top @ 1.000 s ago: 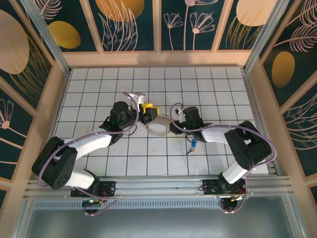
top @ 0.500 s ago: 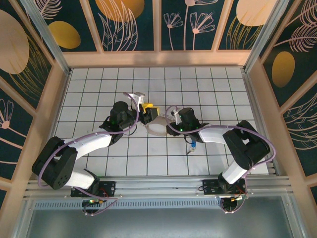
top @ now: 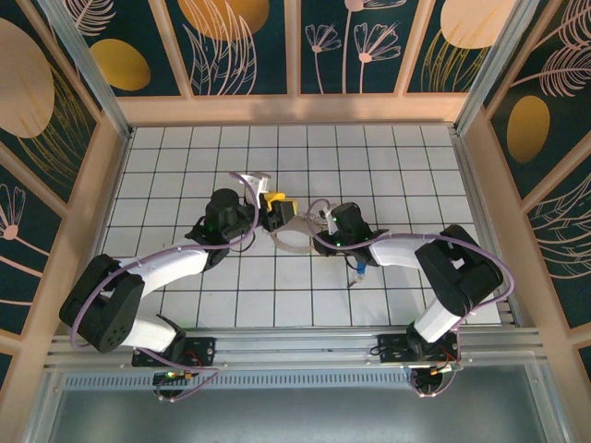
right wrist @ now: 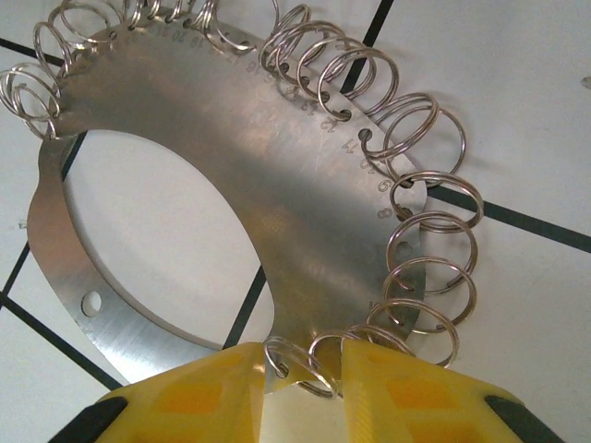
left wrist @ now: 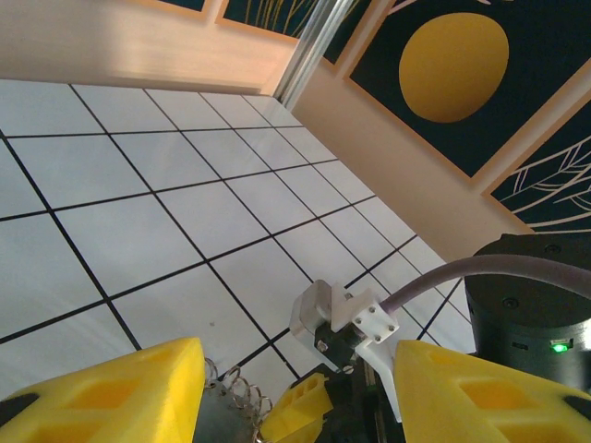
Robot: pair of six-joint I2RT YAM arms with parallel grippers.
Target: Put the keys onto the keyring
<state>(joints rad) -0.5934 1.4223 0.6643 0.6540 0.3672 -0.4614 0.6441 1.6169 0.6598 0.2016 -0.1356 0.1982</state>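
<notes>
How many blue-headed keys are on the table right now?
1. The blue key lies loose on the white tiles, toward the near edge from the keyring and a bit to its right, apart from it. Another could be hidden under the arms.

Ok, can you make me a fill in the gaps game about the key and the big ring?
The key has a ___ head. It lies on the table, nearest the ___ arm. The keyring sits between the left gripper and right gripper, whose fingers are ___.
Missing words: blue, right, yellow.
</notes>
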